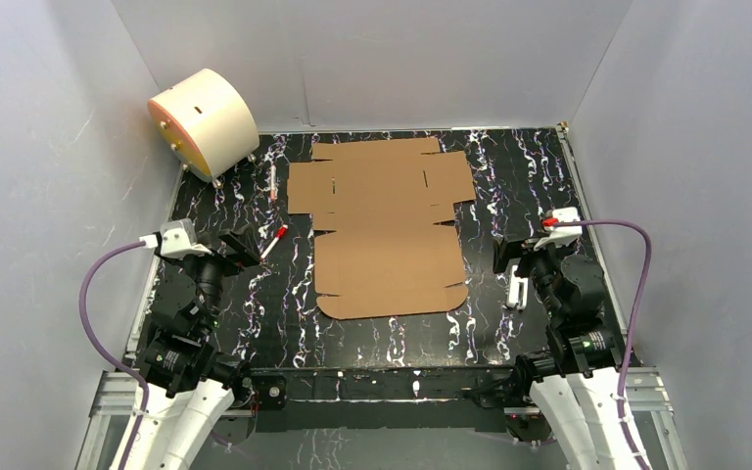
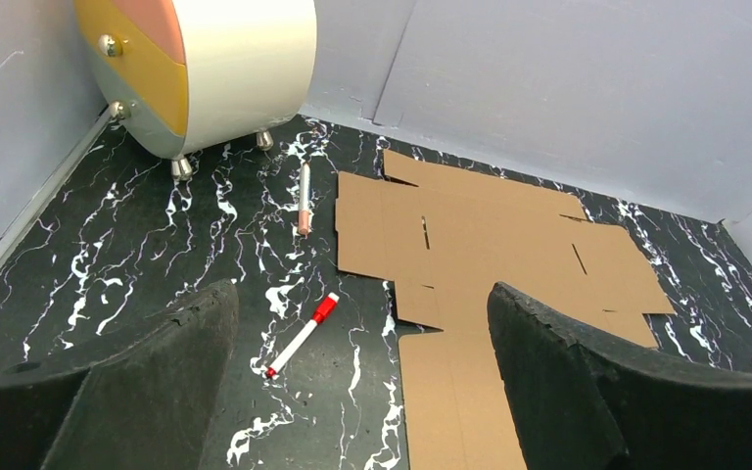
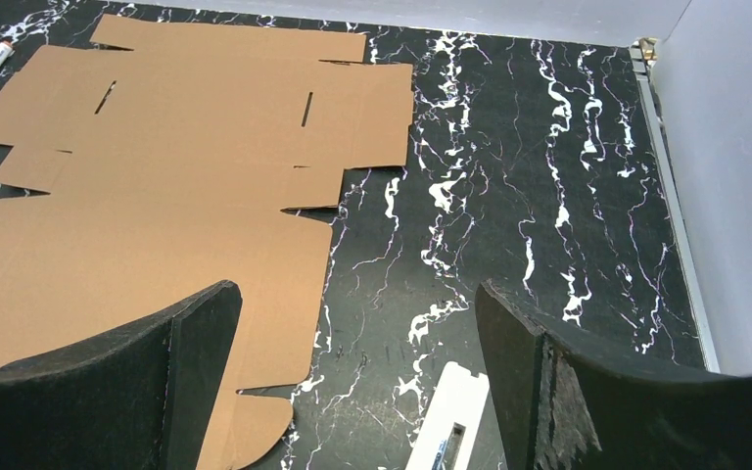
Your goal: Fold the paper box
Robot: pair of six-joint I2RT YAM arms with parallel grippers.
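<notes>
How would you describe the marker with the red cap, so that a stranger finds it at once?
Find the flat brown cardboard sheet in the middle of the black marbled table. Left of it lies a white marker, tilted. Its red cap sets it apart from the paler pen farther back, near the cream drum.

You see a plain brown box (image 1: pixel 382 230) on a black, white-veined table (image 1: pixel 519 186); left of the box, a red-capped white marker (image 1: pixel 274 241) and a cream-and-orange drum (image 1: pixel 206 119).
</notes>
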